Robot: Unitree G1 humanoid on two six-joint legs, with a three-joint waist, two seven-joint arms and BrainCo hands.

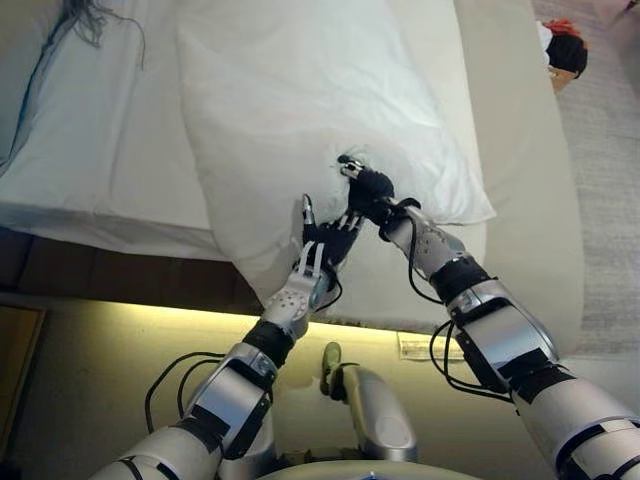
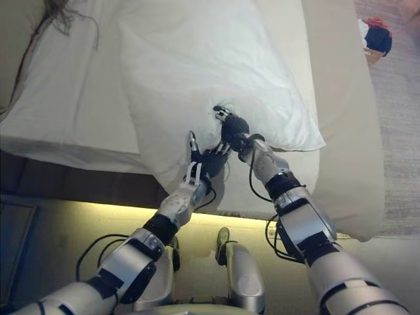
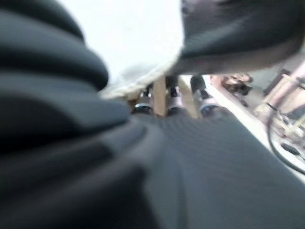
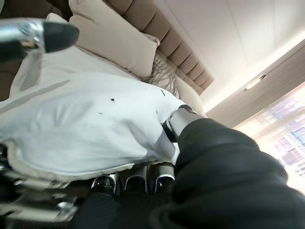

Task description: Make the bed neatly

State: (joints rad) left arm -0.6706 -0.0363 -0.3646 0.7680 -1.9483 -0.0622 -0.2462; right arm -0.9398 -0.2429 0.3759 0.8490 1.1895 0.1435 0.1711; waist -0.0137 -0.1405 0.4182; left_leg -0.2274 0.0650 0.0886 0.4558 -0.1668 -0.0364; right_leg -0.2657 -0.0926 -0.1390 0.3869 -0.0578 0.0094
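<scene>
The right hand has its fingers curled into the white pillow, with its thumb pressed over the top of the fabric, so a fold of the cover is pinched between them; the dimple in the cloth at that spot in the head views fits a firm grip. The left hand sits just beside it, nearer the robot, palm against the pillow's near edge. Its fingers are partly hidden by the white cloth, so I cannot tell whether they clasp the pillow or merely lie against it.

The pillow lies on the bed, at a slant, with 1 near corner hanging past the mattress edge toward the robot. Both hands meet at that overhanging end, which looks like the natural place to hold it: from there the pillow can be lifted or dragged as a whole rather than bunched in the middle. The white sheet beneath is fairly smooth, and a beige cushion leans against the padded headboard.

By my judgement the step in hand is squaring the pillow, with most of the tidying left.
</scene>
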